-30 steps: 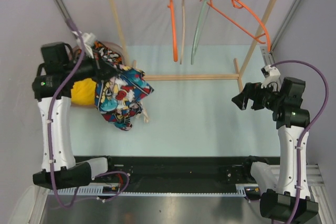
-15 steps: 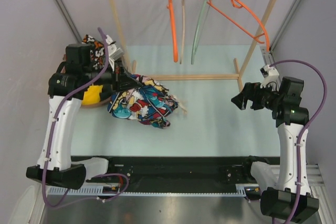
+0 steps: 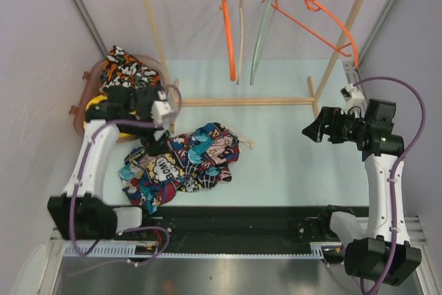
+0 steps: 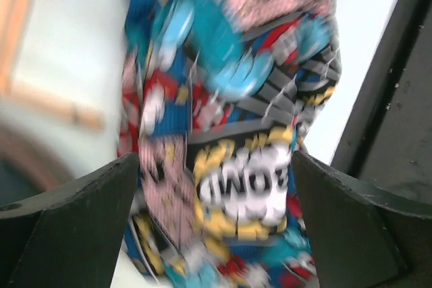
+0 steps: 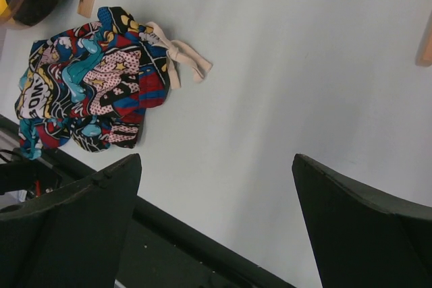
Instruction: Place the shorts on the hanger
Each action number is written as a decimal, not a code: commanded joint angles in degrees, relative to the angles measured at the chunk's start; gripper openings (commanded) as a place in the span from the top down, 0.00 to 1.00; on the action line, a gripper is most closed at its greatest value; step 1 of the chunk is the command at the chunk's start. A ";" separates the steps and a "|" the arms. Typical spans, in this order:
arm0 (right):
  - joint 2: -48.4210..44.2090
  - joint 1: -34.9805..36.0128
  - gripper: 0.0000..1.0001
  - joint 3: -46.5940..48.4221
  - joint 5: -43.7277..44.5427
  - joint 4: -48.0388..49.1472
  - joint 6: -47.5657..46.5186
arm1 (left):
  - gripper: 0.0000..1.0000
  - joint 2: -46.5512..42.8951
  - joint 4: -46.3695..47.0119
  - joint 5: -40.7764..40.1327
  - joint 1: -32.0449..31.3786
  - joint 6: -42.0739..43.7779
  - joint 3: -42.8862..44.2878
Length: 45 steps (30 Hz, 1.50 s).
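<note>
The comic-print shorts (image 3: 183, 164) lie crumpled on the pale table, left of centre, with their pale drawstring (image 5: 179, 55) trailing to the right. My left gripper (image 3: 156, 140) stands open over their left part. In the blurred left wrist view the shorts (image 4: 229, 133) fill the gap between its spread fingers (image 4: 67, 227). The thin orange hanger (image 3: 308, 30) hangs tilted on the rail at the upper right. My right gripper (image 3: 314, 129) is open over bare table, well right of the shorts (image 5: 88, 85).
A brown basket (image 3: 77, 105) at the far left holds an orange-black-white garment (image 3: 124, 67) and a yellow one (image 3: 97, 105). The wooden rack (image 3: 155, 39) also carries a thicker orange hanger (image 3: 228, 25) and a pale green one (image 3: 261, 32). A black rail (image 3: 228, 222) runs along the near edge.
My left arm swung the shorts from beside the basket toward the near middle, then opened and let them go; they now lie on the table. The right arm barely moved.
</note>
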 commanded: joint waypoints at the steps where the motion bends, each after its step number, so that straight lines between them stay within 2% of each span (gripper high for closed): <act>1: 2.66 -0.52 0.00 0.00 -2.66 0.98 5.01 | 0.02 -14.39 15.97 -5.25 -17.40 2.82 -8.42; 2: 2.85 -0.60 0.00 -0.35 -3.01 0.89 5.28 | 0.03 -15.73 19.04 -6.75 -23.35 3.17 -13.40; 3: 3.02 -0.69 0.00 -0.79 -3.45 1.15 5.55 | 0.05 -17.13 26.21 -8.94 -26.28 3.00 -15.80; 6: 2.76 -1.13 0.00 -2.47 -3.98 2.47 6.78 | 0.10 -17.42 39.14 -17.99 -36.92 3.52 -22.57; 8: 2.85 -1.31 0.00 -2.82 -4.24 2.91 7.22 | 0.11 -14.62 42.35 -23.63 -43.23 4.67 -23.38; 10: 2.76 -1.66 0.00 -3.17 -4.42 3.08 8.18 | 0.11 -9.00 47.19 -27.14 -46.25 2.57 -22.42; 16: 2.50 -2.36 0.00 -4.93 -4.68 4.05 10.12 | 0.14 6.74 50.97 -32.07 -53.11 -2.88 -15.30; 17: 2.50 -2.36 0.00 -5.10 -4.94 4.31 10.21 | 0.13 8.76 52.98 -35.21 -54.33 -3.06 -14.86; 19: 2.85 -2.45 0.00 -5.37 -5.12 4.58 10.38 | 0.21 15.17 54.31 -39.35 -55.48 -2.80 -13.99; 20: 2.94 -2.45 0.00 -5.37 -5.38 4.58 10.30 | 0.27 17.28 53.62 -40.86 -55.57 -2.89 -11.98; 21: 3.11 -2.45 0.00 -5.37 -5.39 4.49 10.21 | 0.50 19.48 52.31 -43.13 -55.58 -3.58 -10.39; 23: 3.29 -2.45 0.00 -5.28 -5.47 4.23 9.94 | 0.75 24.76 48.89 -45.24 -55.40 -4.73 -5.40; 24: 3.46 -2.45 0.00 -5.28 -5.56 4.23 9.77 | 0.98 25.47 47.91 -45.00 -55.31 -5.78 -3.71; 25: 3.64 -2.45 0.00 -5.37 -5.65 4.23 9.85 | 1.00 25.04 46.86 -43.87 -55.22 -6.40 -1.96; 29: 3.99 -2.54 0.00 -5.11 -5.56 4.49 10.03 | 1.00 18.13 44.74 -36.49 -54.87 -11.58 9.71; 32: 4.52 -2.63 0.00 -4.84 -5.82 5.37 10.91 | 1.00 11.10 49.55 -36.04 -54.87 -19.38 15.00; 34: 4.87 -2.63 0.00 -4.84 -6.35 6.42 11.26 | 1.00 7.48 50.28 -33.33 -55.66 -19.68 15.03; 36: 5.83 -2.63 0.00 -4.67 -7.32 7.12 11.96 | 1.00 2.57 48.79 -31.39 -56.97 -16.53 10.56; 38: 6.97 -2.63 0.00 -4.23 -7.93 7.22 11.79 | 1.00 -0.52 41.87 -27.35 -59.52 -11.10 2.69; 39: 7.33 -2.71 0.00 -3.70 -8.02 6.87 11.27 | 0.96 -2.80 38.62 -26.29 -60.57 -9.15 -0.24; 40: 7.51 -2.71 0.00 -3.44 -8.37 6.69 11.00 | 0.89 -3.87 30.50 -24.98 -62.59 -6.87 -2.97; 41: 7.86 -2.71 0.00 -3.35 -8.55 6.34 10.65 | 0.84 -4.66 26.32 -23.22 -63.39 -2.75 -8.04; 43: 8.21 -2.71 0.00 -3.08 -8.99 5.37 9.24 | 0.79 -6.95 18.51 -21.98 -63.75 -0.61 -13.34; 45: 8.65 -2.63 0.00 -3.17 -9.16 4.67 8.45 | 0.77 -8.70 15.66 -23.64 -63.40 1.93 -20.64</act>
